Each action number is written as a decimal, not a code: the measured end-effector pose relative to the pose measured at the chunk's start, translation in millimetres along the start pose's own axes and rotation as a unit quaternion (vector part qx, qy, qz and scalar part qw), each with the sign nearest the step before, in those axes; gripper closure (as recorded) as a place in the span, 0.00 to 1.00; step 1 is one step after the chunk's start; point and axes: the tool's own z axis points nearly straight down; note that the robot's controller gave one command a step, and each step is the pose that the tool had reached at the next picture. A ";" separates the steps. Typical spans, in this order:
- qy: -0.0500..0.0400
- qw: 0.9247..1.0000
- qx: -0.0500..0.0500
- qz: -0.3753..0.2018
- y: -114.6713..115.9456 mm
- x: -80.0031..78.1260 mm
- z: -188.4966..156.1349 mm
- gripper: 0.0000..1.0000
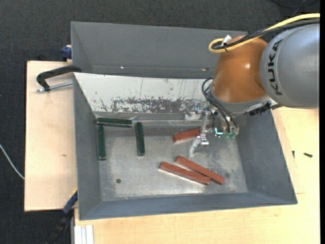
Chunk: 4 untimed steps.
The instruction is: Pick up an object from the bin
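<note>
Looking down through the camera view, I see the grey metal bin [86, 151] with a few loose sticks on its floor. The gripper [202, 135] hangs low, nearer the right wall than the left, and a bit toward the far wall. The arm comes in from the right, and its orange cover [238, 75] sits just above the gripper. I cannot tell if the gripper is apart or together, because its own parts hide that from me.

Right at the gripper lies a short red-brown stick [184, 135]. It is flat on the floor and a little tilted, and its right end reaches in at the gripper's tip. I think this is the stick to pick, since the gripper is right on it. I cannot say that it is held, and it does not look lifted yet.

Two more long red-brown sticks [190, 172] lie near the front wall, just beside the gripper. They touch side by side, so I think one would be hard to grab alone.

Three dark green sticks [101, 142] lie by the left wall, well apart from the gripper. One runs along the foot of the far wall and two point toward the front. A small dark dot [118, 181] sits near the front left corner.
</note>
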 end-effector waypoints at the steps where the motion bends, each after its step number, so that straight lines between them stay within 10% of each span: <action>1: -0.004 1.000 0.000 0.000 0.0 -1.9 -4.3 0.00; 2: -0.004 1.000 0.000 0.017 9.8 -23.7 65.8 1.00; 3: -0.004 1.000 0.000 0.017 9.8 -23.8 65.8 1.00; 4: -0.006 1.000 0.000 0.018 5.1 -24.4 -140.6 1.00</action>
